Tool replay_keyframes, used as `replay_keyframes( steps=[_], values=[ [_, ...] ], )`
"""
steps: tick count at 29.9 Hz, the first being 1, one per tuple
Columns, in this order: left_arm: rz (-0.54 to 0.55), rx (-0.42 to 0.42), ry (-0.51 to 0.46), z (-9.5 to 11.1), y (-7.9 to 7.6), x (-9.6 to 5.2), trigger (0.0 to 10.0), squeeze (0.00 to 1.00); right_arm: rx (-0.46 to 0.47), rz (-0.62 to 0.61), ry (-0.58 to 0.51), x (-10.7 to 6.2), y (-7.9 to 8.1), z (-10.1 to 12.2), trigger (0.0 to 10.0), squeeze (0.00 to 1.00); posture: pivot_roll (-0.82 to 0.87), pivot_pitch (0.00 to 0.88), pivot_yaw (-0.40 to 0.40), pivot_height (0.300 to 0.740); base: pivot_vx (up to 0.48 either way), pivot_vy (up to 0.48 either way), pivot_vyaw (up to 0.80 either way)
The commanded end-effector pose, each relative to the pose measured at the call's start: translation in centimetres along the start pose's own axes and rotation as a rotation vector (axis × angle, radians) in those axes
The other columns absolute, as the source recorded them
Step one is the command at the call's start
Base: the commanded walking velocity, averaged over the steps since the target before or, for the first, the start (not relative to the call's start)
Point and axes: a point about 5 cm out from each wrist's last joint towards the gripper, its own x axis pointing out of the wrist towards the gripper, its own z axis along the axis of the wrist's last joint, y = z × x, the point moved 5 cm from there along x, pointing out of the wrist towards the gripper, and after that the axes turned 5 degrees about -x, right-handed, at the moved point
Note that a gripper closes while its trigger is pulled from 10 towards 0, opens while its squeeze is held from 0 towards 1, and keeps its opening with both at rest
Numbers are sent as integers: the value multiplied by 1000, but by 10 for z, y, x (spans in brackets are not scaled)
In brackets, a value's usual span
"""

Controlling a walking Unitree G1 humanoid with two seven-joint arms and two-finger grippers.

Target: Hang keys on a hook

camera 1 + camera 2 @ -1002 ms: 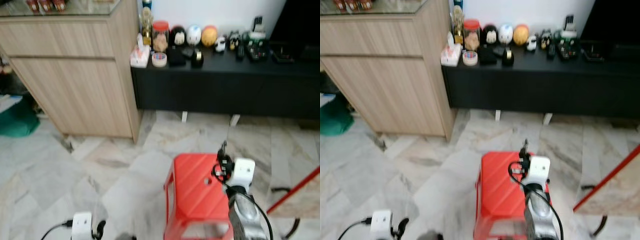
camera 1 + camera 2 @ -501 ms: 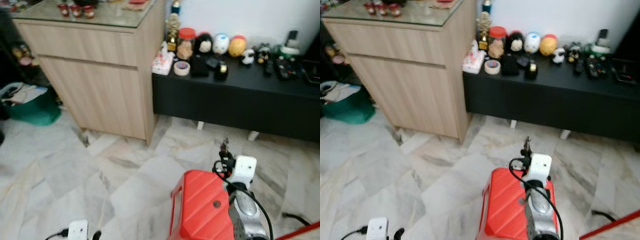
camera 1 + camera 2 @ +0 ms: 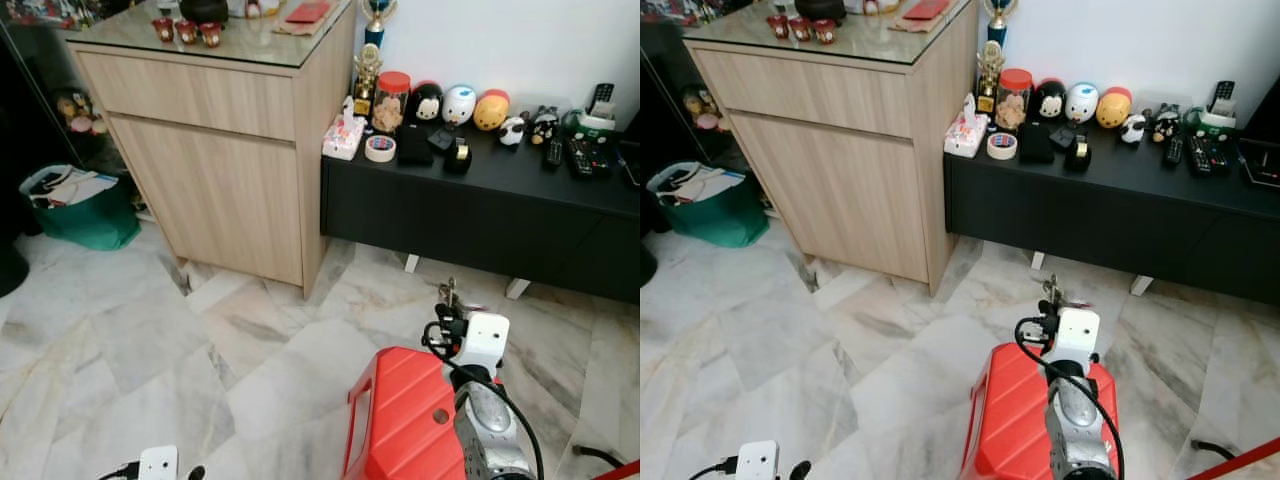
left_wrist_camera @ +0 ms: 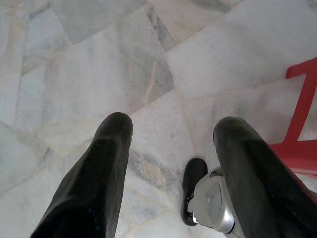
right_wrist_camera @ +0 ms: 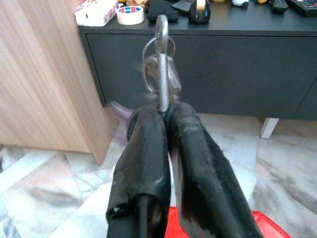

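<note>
Layout: cabinet (image 3: 225,150) left, low console (image 3: 480,200) right, touching.
Stool (image 3: 400,430) in front, under right gripper (image 5: 165,110); bag (image 3: 75,205), probably, left of cabinet.

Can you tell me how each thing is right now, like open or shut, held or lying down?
right gripper: shut on the keys, held up above the red stool
keys: held, sticking up from the fingertips
left gripper: open, holding nothing, low over the floor
red stool: standing on the floor
wooden cabinet: shut
tape roll: lying flat on the black sideboard
</note>
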Motion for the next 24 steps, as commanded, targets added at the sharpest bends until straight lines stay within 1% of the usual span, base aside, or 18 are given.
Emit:
replay_keyframes(
  steps=[1, 5, 12, 19, 24],
  values=[
    [9, -11, 23, -6, 2, -2, 10000, 0, -4, -8, 2, 0, -2, 0, 10000, 0, 44, 17, -23, 740, 0, 0, 0],
    [7, -9, 28, -7, 2, -2, 10000, 0, -2, -9, 7, 0, 0, -2, 10000, 0, 43, 1, -19, 740, 0, 0, 0],
    [1, -2, 33, -8, 2, -2, 10000, 0, -4, -29, 12, 1, -3, -2, 10000, 0, 40, 0, -15, 740, 0, 0, 0],
    [-4, 1, 34, -8, 0, -2, 10000, 0, -2, -34, 19, 2, -3, -4, 10000, 0, 41, 0, -11, 740, 0, 0, 0],
    [-6, 2, 32, -7, 0, -2, 10000, 0, -3, -34, 20, 2, -2, -4, 10000, 0, 43, 0, -9, 740, -240, 0, 0]
  ],
)
